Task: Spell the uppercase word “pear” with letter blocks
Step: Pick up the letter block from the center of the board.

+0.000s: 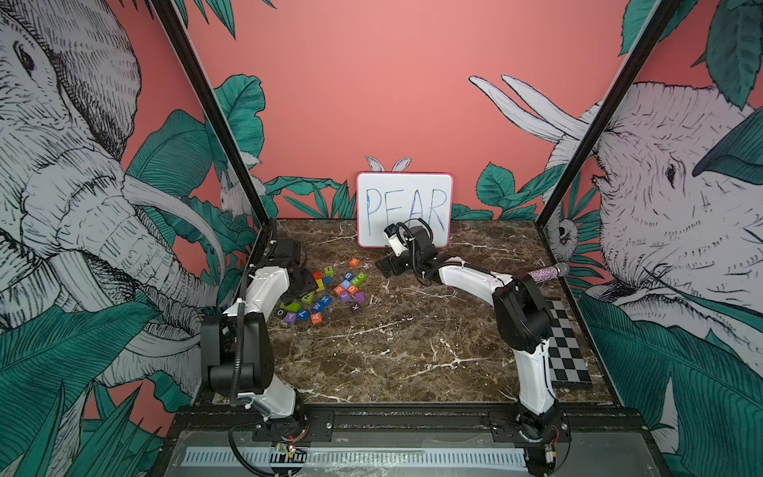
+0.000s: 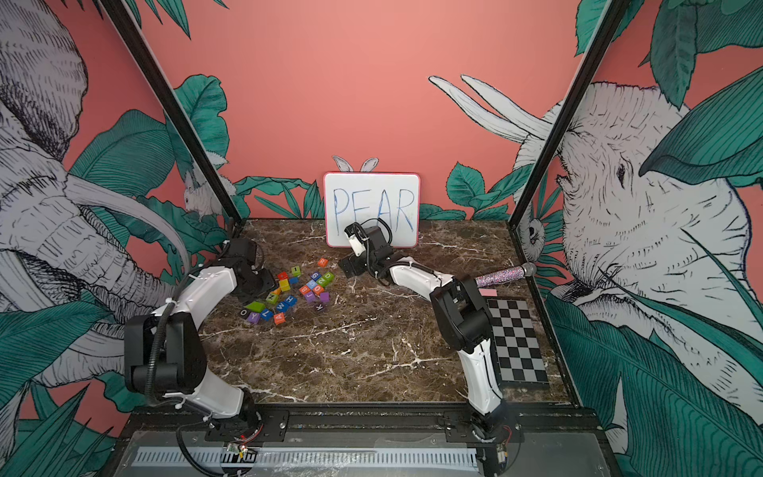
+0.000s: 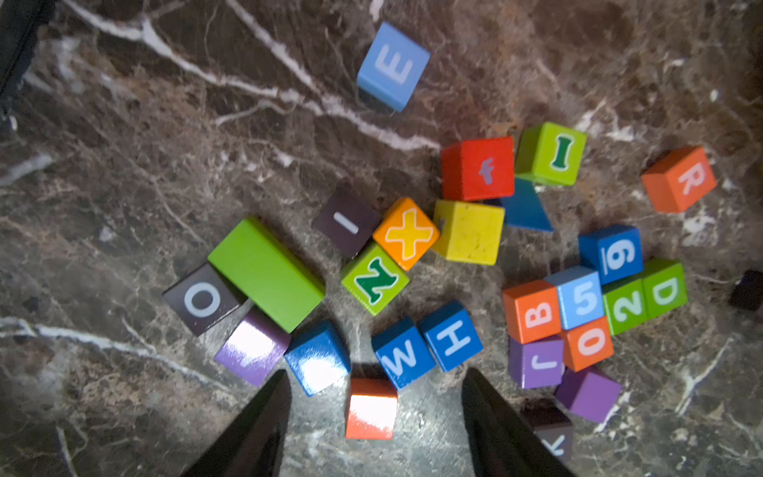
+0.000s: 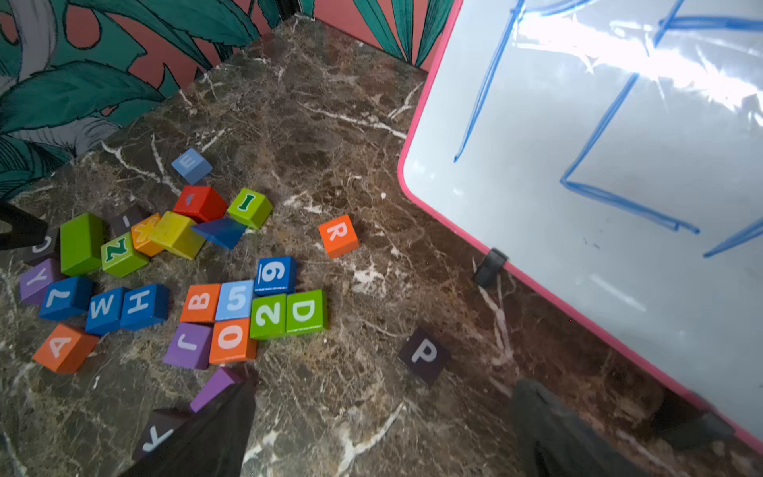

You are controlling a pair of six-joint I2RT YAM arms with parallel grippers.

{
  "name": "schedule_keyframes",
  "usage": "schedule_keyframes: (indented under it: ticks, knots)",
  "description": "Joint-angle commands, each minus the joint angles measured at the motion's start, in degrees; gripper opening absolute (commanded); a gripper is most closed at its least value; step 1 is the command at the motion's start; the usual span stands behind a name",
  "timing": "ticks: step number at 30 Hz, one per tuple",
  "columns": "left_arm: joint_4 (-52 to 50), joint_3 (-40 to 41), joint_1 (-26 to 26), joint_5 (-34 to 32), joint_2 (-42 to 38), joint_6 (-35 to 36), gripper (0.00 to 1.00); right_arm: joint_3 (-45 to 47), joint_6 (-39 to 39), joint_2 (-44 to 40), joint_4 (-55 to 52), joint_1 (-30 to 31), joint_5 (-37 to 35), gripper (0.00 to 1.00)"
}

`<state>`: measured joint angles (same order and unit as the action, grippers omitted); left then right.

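Observation:
The letter blocks lie at the back left of the marble table. Blue E (image 3: 392, 66) (image 4: 190, 164) sits alone beyond the pile. Orange-red R (image 1: 354, 262) (image 4: 337, 235) is apart on the whiteboard side. Dark brown P (image 4: 424, 354) lies just ahead of my right gripper (image 4: 386, 384), which is open with only bare marble between its fingers. Orange-red A (image 1: 316, 318) (image 4: 62, 347) shows in the left wrist view as a glare-lit cube (image 3: 371, 406). My left gripper (image 3: 376, 371) hangs open over it, one finger on each side and neither touching.
Other coloured cubes (image 1: 344, 287) crowd round A: W (image 3: 404, 357), H (image 3: 452, 335), a long green block (image 3: 268, 272) and 7 (image 3: 553, 440). The whiteboard (image 1: 404, 198) leans on the back wall. A glitter microphone (image 1: 549, 271) and a checkerboard (image 1: 565, 342) lie at the right.

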<state>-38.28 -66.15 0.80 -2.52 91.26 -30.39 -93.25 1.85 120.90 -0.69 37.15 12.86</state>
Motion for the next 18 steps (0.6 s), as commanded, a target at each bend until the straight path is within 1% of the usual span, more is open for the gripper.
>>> schedule_keyframes:
  ticks: [1, 4, 7, 9, 12, 13, 16, 18]
  knots:
    - [-1.90, -4.75, 0.26, -1.78, 2.95, 1.12, 0.68, -3.81, -2.59, 1.99, -2.45, 0.38, 0.49, 0.99]
    - [-2.34, -9.70, 0.81, -4.09, 7.48, 2.45, 0.68, -4.93, -2.58, 2.58, -2.79, 0.39, 0.67, 0.99]
    - [-2.57, -14.28, 2.64, -6.02, 12.59, 4.76, 0.68, -4.77, -1.90, 2.67, -2.50, 0.38, 1.16, 0.99]
    - [-1.27, -16.33, 3.93, -6.16, 15.70, 8.90, 0.67, -4.46, -1.51, 2.67, -2.17, 0.38, 1.29, 0.99]
    - [3.12, -17.00, 4.39, -8.63, 18.65, 16.48, 0.66, -3.93, -0.55, 2.50, -1.22, 0.38, 2.01, 0.99]
    - [4.48, -17.03, 4.71, -7.97, 19.18, 18.02, 0.66, -3.97, -0.34, 2.45, -1.24, 0.39, 2.37, 0.99]
    - [9.59, -16.61, 5.05, -2.62, 20.03, 21.99, 0.67, -3.46, -0.17, 1.66, -0.77, 0.38, 2.36, 0.99]
    - [9.69, -18.16, 5.12, -0.77, 21.42, 23.41, 0.67, -2.73, -0.16, 1.03, -0.20, 0.38, 2.34, 0.99]
